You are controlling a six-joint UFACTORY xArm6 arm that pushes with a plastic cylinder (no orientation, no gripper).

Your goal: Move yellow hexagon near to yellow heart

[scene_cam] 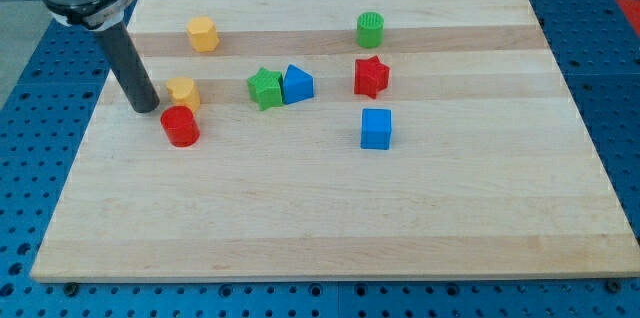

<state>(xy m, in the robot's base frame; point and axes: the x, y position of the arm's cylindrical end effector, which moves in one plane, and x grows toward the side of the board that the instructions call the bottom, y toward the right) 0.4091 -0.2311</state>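
The yellow hexagon [202,34] lies near the view's top left of the wooden board [330,208]. The yellow heart [183,92] lies below it, about a block's width lower and slightly left. My tip [147,108] rests on the board just left of the yellow heart, close to it or touching it, and up-left of the red cylinder [181,126]. The rod leans up toward the view's top left. The hexagon is well above and to the right of my tip.
The red cylinder sits right below the yellow heart. A green star [265,88] and a blue triangle [297,83] touch each other at centre. A red star [371,76], a green cylinder [370,29] and a blue cube [376,129] lie right of centre.
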